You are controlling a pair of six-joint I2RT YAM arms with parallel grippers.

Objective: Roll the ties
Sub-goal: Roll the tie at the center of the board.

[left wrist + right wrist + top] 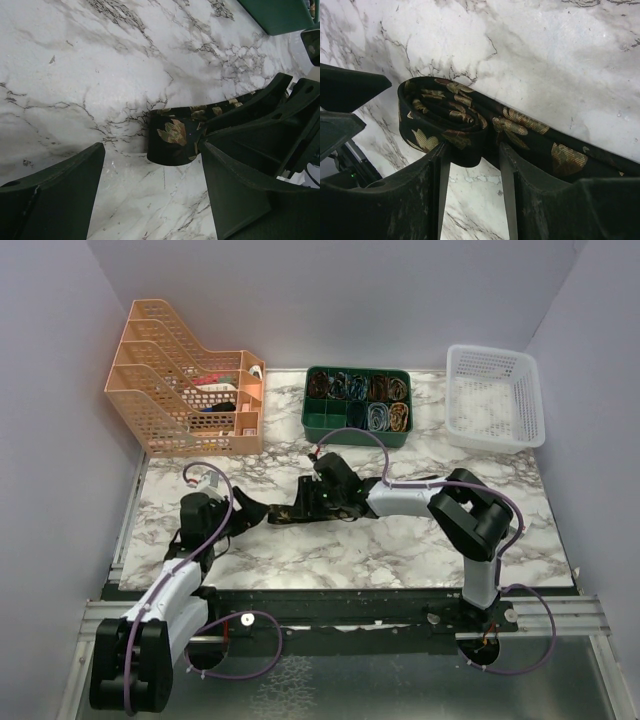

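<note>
The tie (287,512) lies left to right across the table (400,550), rolled end leftward; right gripper (472,162) opens at that roll, left gripper (150,150) gapes around it.

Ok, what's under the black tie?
The marble table lies under the tie. The patch right beneath its rolled end is covered, so I cannot see it.

Top camera overhead, far; wrist cameras close, sharing rolled tie (450,117).
</note>
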